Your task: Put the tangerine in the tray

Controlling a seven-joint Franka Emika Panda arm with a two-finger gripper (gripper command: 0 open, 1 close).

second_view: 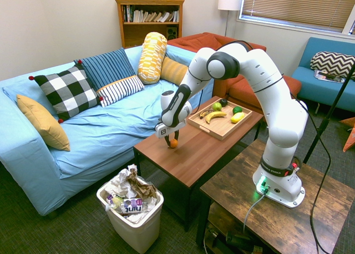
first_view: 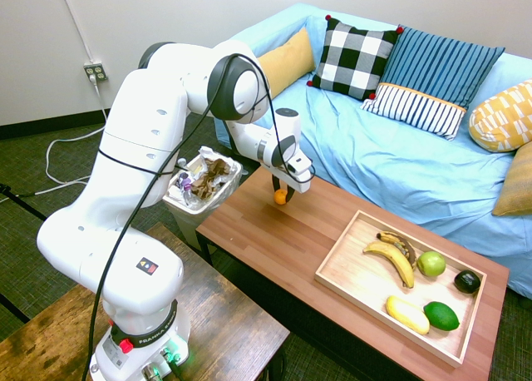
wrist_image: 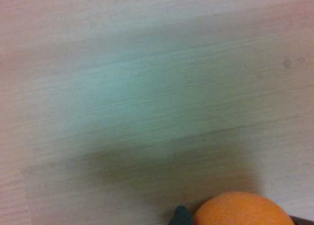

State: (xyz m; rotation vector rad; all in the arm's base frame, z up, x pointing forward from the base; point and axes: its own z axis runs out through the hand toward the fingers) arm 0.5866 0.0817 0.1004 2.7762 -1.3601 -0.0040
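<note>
The arm [first_view: 141,127] arches high over the table [first_view: 258,227] and bends down at the wrist, the tool [first_view: 283,190] pointing at the tabletop, its fingers closed on the tangerine [first_view: 280,197], well apart from the tray [first_view: 374,285] holding the other fruit [first_view: 431,264].

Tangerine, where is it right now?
In the first exterior view, the tangerine is between the gripper's fingers, at the end of the reddish-brown table nearest the waste bin, away from the tray.
</note>
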